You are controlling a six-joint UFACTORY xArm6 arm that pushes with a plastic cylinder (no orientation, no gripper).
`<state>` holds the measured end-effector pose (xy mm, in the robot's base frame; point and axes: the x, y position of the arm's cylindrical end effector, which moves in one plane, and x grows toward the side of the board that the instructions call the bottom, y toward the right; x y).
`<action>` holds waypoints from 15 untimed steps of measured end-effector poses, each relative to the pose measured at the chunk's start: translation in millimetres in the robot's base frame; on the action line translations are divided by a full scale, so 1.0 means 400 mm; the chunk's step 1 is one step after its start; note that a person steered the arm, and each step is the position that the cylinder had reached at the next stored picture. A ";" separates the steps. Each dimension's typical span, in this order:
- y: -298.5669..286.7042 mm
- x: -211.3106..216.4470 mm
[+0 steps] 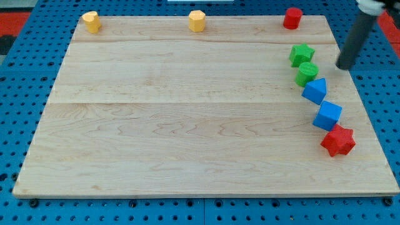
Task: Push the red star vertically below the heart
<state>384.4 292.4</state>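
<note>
camera view shows pale grained wooden board on blue pegged surface. red star sits near the view's bottom right, touching a blue cube. yellow heart lies top left. my tip, bare, grasping nothing, stands right of 2 green blocks.
</note>
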 end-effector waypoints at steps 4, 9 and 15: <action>-0.010 0.396; -0.471 0.320; -1.181 0.043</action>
<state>401.5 -180.0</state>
